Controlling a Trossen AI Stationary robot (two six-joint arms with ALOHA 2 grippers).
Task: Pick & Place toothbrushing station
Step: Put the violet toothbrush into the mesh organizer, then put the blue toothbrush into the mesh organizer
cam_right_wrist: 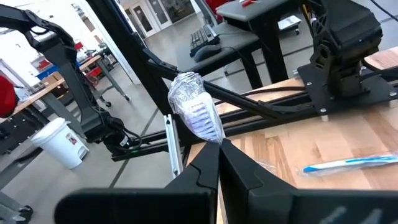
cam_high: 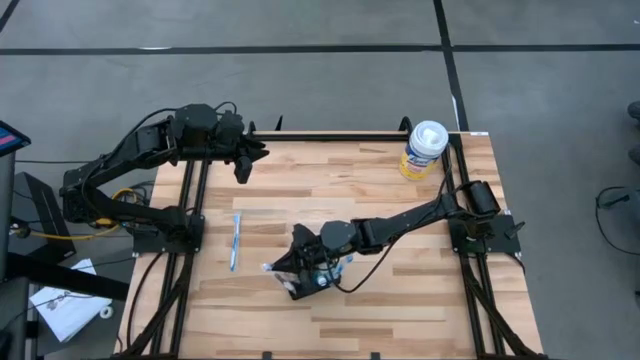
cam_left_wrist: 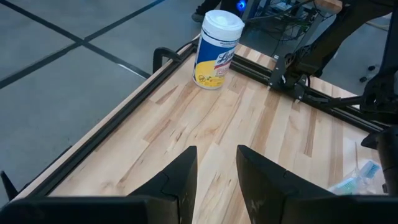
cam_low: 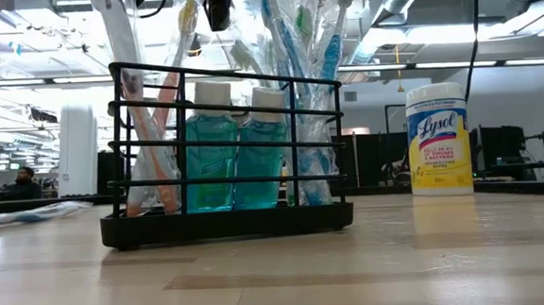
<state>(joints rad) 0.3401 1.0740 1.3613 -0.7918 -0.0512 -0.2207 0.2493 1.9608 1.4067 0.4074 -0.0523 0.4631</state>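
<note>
Under right gripper (cam_high: 300, 262), toothbrushing station (cam_low: 223, 155), fingers pinching wrapped toothbrush (cam_right_wrist: 194, 113)

Right gripper (cam_right_wrist: 214, 163) fingers pinched together, arm stretched low; left gripper (cam_left_wrist: 216, 180) raised, fingers parted.

Bare table (cam_high: 400, 300) beyond loose toothbrush (cam_high: 235, 240) and wipes canister (cam_high: 424, 149)

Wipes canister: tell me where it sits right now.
In the high view the wipes canister stands upright at the table's far right corner, beside the right arm's base and well away from the toothbrush holder near the middle front.
</note>
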